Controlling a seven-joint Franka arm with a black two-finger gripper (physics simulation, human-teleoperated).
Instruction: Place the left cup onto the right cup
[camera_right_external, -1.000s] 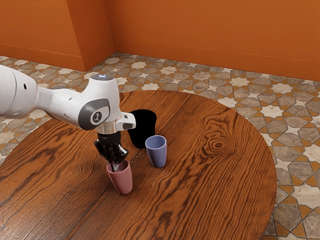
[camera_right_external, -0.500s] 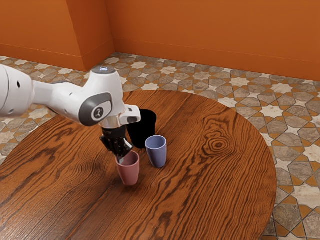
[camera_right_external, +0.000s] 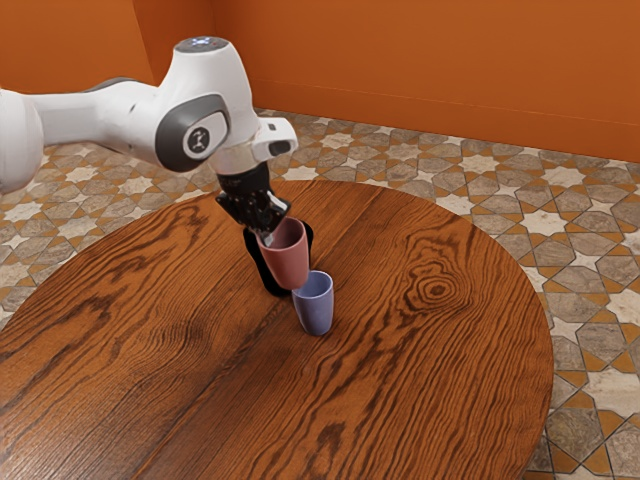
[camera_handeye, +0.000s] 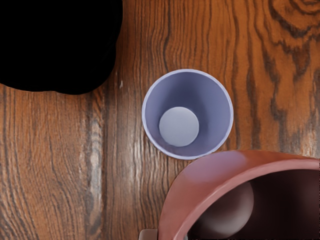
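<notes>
hand (camera_right_external: 266, 228) grips pink cup (camera_right_external: 288, 257) rim | aloft, seemingly just above purple cup (camera_right_external: 315, 303)

Reads as a room in a home, a dining corner perhaps, rendered in a simulator. Shut in from 10 to 2 o'clock in the exterior view by plain orange walls (camera_right_external: 420, 50), with a skirting (camera_right_external: 450, 112) of the same colour along the foot. Paved with a floor (camera_right_external: 560, 200) of patterned star-and-octagon tiles in cream, grey and rust, seen at 9 and from 1 to 4 o'clock. Furnished from the centre down to 6 o'clock with a round table (camera_right_external: 420, 380) of dark, heavily grained wood. Marked as household by plain ware at the middle: a pink cup (camera_right_external: 287, 258) and a blue cup (camera_right_external: 314, 305).
</notes>
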